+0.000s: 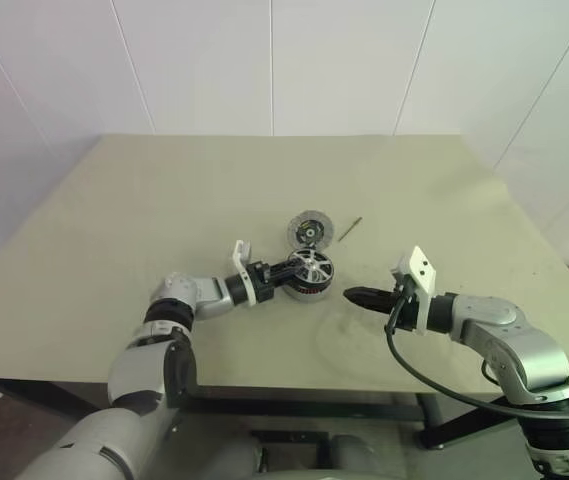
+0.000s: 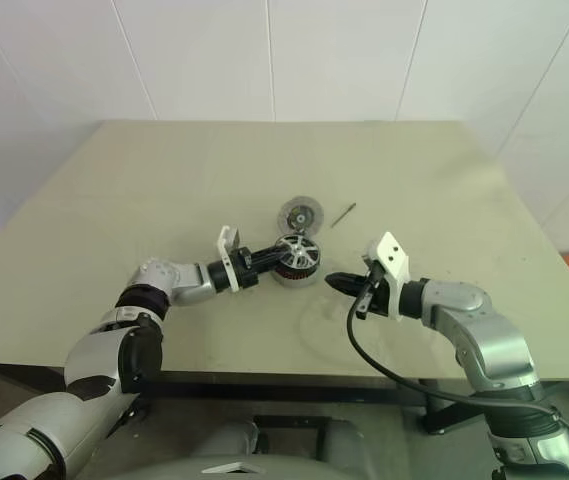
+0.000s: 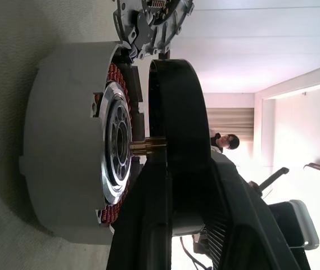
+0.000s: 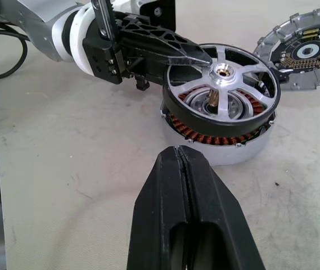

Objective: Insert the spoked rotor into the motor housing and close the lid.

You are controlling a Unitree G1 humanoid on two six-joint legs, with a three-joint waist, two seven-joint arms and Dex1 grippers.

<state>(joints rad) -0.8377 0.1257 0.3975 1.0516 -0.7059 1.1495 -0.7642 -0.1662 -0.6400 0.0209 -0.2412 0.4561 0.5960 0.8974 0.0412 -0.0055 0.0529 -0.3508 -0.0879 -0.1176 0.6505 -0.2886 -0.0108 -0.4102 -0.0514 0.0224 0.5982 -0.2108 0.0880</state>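
The motor housing (image 4: 221, 151), a pale round puck with copper windings, stands on the table (image 1: 164, 200) near its middle. Over it the spoked rotor (image 4: 222, 70), a black ring with silver spokes and a brass shaft, sits tilted; its shaft points into the housing's centre and a gap shows under the ring. My left gripper (image 1: 289, 268) is shut on the rotor's rim on the robot's left side. The lid (image 1: 311, 230), a flat grey disc with a circuit board inside, lies just behind the housing. My right gripper (image 1: 349, 294) hovers shut and empty to the housing's right, apart from it.
A thin dark pin (image 1: 350, 229) lies right of the lid. The table's front edge runs close below both arms. White walls stand behind the table. A person (image 3: 225, 140) is far off in the left wrist view.
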